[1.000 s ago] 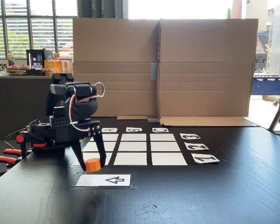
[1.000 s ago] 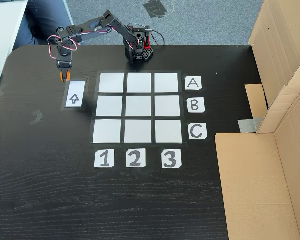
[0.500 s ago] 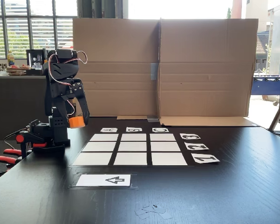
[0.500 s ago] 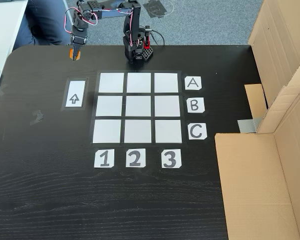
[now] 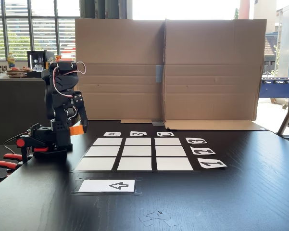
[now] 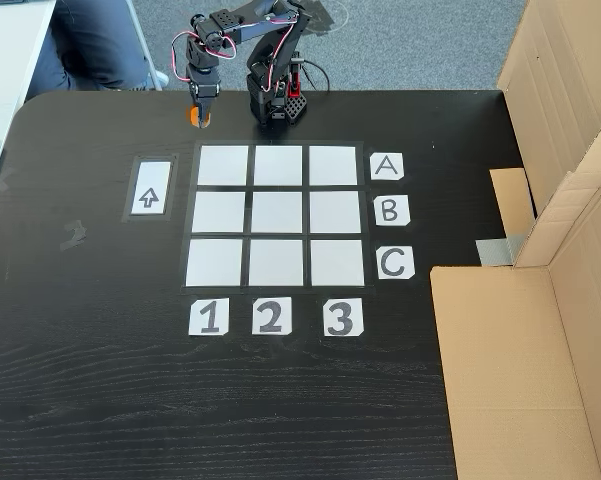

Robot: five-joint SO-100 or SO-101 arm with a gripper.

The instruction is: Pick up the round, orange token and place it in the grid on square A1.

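The orange token [image 5: 75, 129] hangs above the table, held between the fingers of my gripper [image 5: 78, 129], which is shut on it. In a fixed view from above, the gripper [image 6: 198, 114] and token [image 6: 194, 116] sit just beyond the grid's [image 6: 276, 215] corner, close to the arm's base [image 6: 276, 105]. Square A1 [image 6: 223, 165] is the bare white corner cell in line with the A card [image 6: 385, 166] and the 1 card [image 6: 208, 316]. In the low fixed view, A1 [image 5: 95, 164] is the near-left cell of the grid [image 5: 137, 153].
A white arrow card [image 6: 149, 188] lies beside the grid, nearest the camera in the low view [image 5: 107, 186]. Cardboard walls [image 5: 168, 67] stand behind the grid. Red clamps [image 5: 5, 164] hold the base at the table edge. A seated person's legs [image 6: 90, 45] show beyond the table.
The gripper lifted the token from the table by the arrow card, raised it high, then swung it towards the arm's base and the grid's A1 corner, lowering slightly.
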